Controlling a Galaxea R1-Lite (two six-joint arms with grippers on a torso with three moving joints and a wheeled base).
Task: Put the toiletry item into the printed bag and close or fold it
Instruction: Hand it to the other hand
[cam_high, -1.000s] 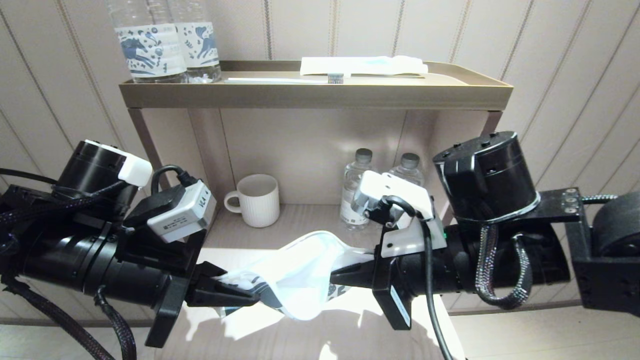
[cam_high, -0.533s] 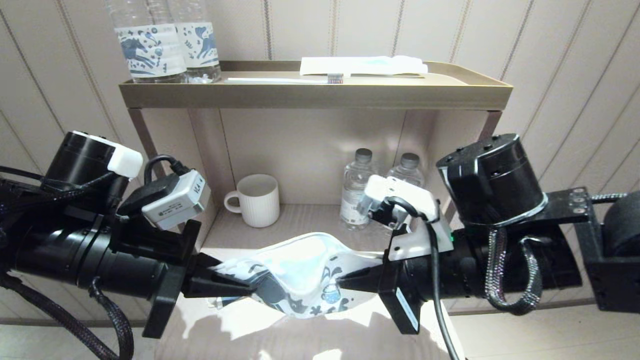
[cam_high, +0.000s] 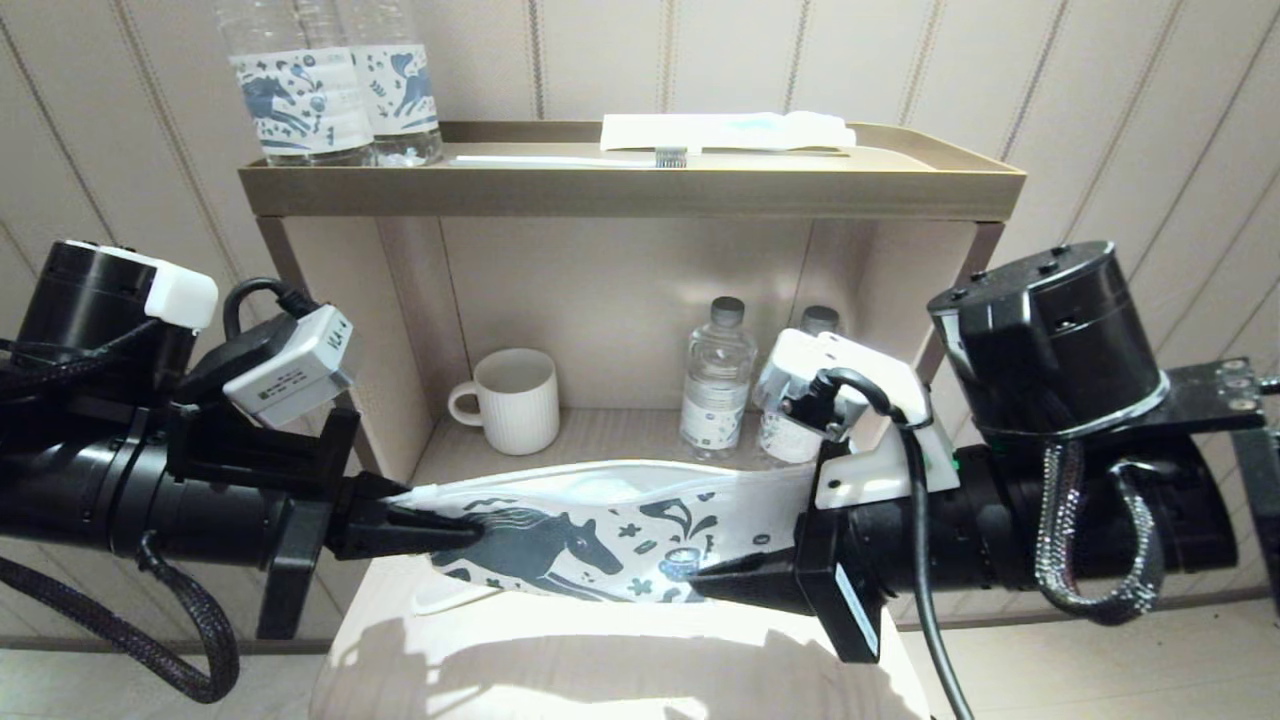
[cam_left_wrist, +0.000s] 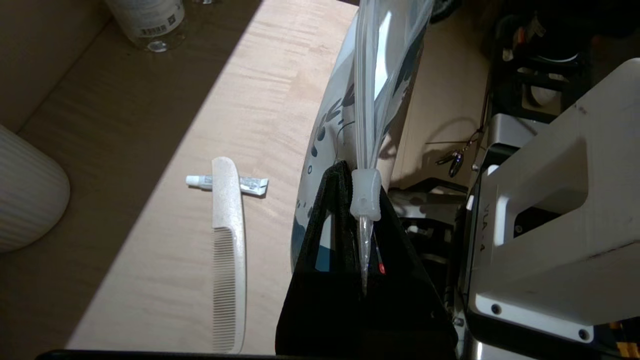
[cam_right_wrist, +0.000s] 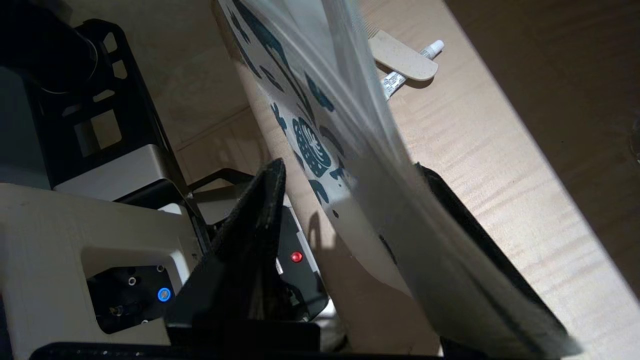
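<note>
Above the desk (cam_high: 620, 650) both grippers, left (cam_high: 455, 527) and right (cam_high: 705, 585), pinch the printed bag (cam_high: 600, 540) stretched between them, while the comb (cam_left_wrist: 227, 250) lies outside, not yet packed.

— Pale wood-grain desk (cam_left_wrist: 280, 90), half sunlit, half shaded. On it?

— White comb (cam_left_wrist: 227, 250), flat, handle end resting across a small white tube (cam_left_wrist: 250, 185). Ribbed white mug (cam_high: 514, 400) further back, in the alcove, and two clear bottles (cam_high: 717, 378) beside it.

— Above the alcove?

— Bronze-toned shelf (cam_high: 630, 190) with a raised rim. Two water bottles (cam_high: 330, 85) with blue horse labels at its left end, touching each other. Thin toothbrush (cam_high: 570, 158) lying along the front, dark bristles near the middle. Flat white-and-blue packet (cam_high: 725, 130) just behind it.
</note>
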